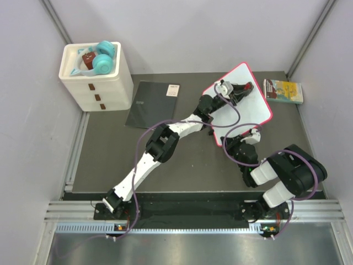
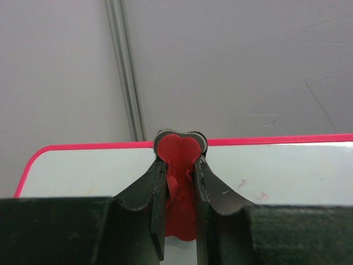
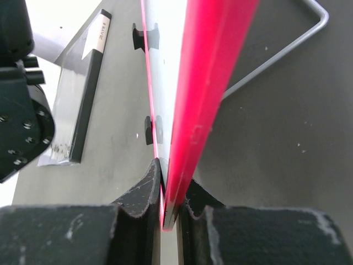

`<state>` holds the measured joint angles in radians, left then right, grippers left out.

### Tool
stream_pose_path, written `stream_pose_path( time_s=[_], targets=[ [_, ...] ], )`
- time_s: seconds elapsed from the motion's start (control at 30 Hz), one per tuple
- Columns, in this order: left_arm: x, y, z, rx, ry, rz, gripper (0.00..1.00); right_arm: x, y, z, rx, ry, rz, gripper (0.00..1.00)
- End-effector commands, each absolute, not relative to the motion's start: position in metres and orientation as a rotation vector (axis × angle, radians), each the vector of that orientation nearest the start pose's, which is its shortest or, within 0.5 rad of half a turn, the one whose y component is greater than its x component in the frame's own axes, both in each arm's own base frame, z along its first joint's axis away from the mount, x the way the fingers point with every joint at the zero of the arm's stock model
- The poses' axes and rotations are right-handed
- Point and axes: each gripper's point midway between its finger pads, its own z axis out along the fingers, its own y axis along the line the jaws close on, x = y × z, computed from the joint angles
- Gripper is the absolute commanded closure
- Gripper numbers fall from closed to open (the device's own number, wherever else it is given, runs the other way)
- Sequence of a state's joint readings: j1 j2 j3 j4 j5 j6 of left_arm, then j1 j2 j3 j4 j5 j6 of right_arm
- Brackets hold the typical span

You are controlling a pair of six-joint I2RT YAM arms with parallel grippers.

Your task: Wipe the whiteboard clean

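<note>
From above: shows the whiteboard (image 1: 251, 107) propped up at a tilt on the dark worktop (image 1: 110, 160), right of centre, one corner pointing at the back wall. Finds the left hand (image 1: 244, 88) stretched out over the board's far part, closed, its load too small to make out here. Finds the right hand (image 1: 250, 133) at the board's near edge, clamped on the pink-red frame. Places a black notebook (image 1: 151, 104) left of the board and apart from it, a yellow-green book (image 1: 283, 91) near the board's far right edge, and a white drawer box (image 1: 96, 83) in the far left corner with teal headphones (image 1: 103, 57) on top.

Through the left wrist camera: looks along both fingers (image 2: 154, 187), shut tight on a red eraser (image 2: 181, 218) with a heart-shaped top poking past the fingertips. Takes in the white board face (image 2: 298, 171) beneath and ahead, bounded by the pink-red frame, with faint reddish traces (image 2: 259, 194) right of the hand. Cannot tell whether the eraser touches the surface.

Through the right wrist camera: catches the whiteboard (image 3: 207, 88) edge-on, frame pinched between the two fingers (image 3: 146, 187). Picks out two small black feet (image 3: 148, 130) left of the frame, the notebook (image 3: 88, 94) farther left on the worktop (image 3: 276, 143), and part of the left arm (image 3: 22, 121) at the left margin.
</note>
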<state>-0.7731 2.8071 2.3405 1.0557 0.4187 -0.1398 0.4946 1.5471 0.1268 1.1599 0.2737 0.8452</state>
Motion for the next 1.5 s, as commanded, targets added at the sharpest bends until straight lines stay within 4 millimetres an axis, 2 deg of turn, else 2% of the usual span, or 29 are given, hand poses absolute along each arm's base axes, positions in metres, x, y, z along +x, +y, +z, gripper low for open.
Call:
stream_pose_path(
  time_s=[0.0,0.1,0.2,0.27,0.3,0.43,0.6,0.67,0.83,0.87,1.0,1.03,1.23,1.37,1.47],
  targets=[
    [0.516,-0.549,0.213,0.632,0.956,-0.863,1.0,0.222,0.151,-0.056,0.242,2.356,0.538,1.0],
    [0.544,-0.527,0.184,0.569,1.038,-0.824,1.0,0.221,0.151,-0.057,0.241,2.358,0.54,1.0],
    [0.557,-0.511,0.172,0.518,1.076,-0.822,1.0,0.222,0.152,-0.056,0.24,2.357,0.543,1.0],
    [0.563,-0.507,0.162,0.517,1.104,-0.81,1.0,0.223,0.153,-0.056,0.239,2.357,0.545,1.0],
    [0.57,-0.503,0.167,0.509,1.099,-0.798,1.0,0.222,0.153,-0.057,0.239,2.36,0.545,1.0],
    [0.591,-0.489,0.163,0.474,1.149,-0.739,1.0,0.222,0.153,-0.057,0.236,2.358,0.549,1.0],
    [0.598,-0.48,0.171,0.455,1.126,-0.72,1.0,0.222,0.153,-0.057,0.236,2.358,0.549,1.0],
    [0.597,-0.481,0.171,0.457,1.121,-0.736,1.0,0.223,0.154,-0.056,0.236,2.357,0.55,1.0],
    [0.583,-0.492,0.192,0.468,1.034,-0.787,1.0,0.221,0.154,-0.057,0.236,2.361,0.552,1.0],
    [0.581,-0.494,0.204,0.46,1.007,-0.783,1.0,0.22,0.153,-0.058,0.237,2.363,0.549,1.0],
    [0.576,-0.492,0.228,0.432,0.949,-0.8,1.0,0.221,0.153,-0.058,0.234,2.361,0.548,1.0],
    [0.571,-0.493,0.239,0.429,0.922,-0.821,1.0,0.22,0.154,-0.058,0.234,2.364,0.55,1.0],
    [0.533,-0.523,0.263,0.5,0.848,-0.905,1.0,0.222,0.154,-0.058,0.234,2.363,0.548,1.0],
    [0.501,-0.551,0.268,0.572,0.802,-0.928,1.0,0.221,0.154,-0.059,0.235,2.364,0.546,1.0],
    [0.498,-0.551,0.281,0.541,0.78,-0.911,1.0,0.22,0.154,-0.058,0.233,2.363,0.549,1.0]
  ],
)
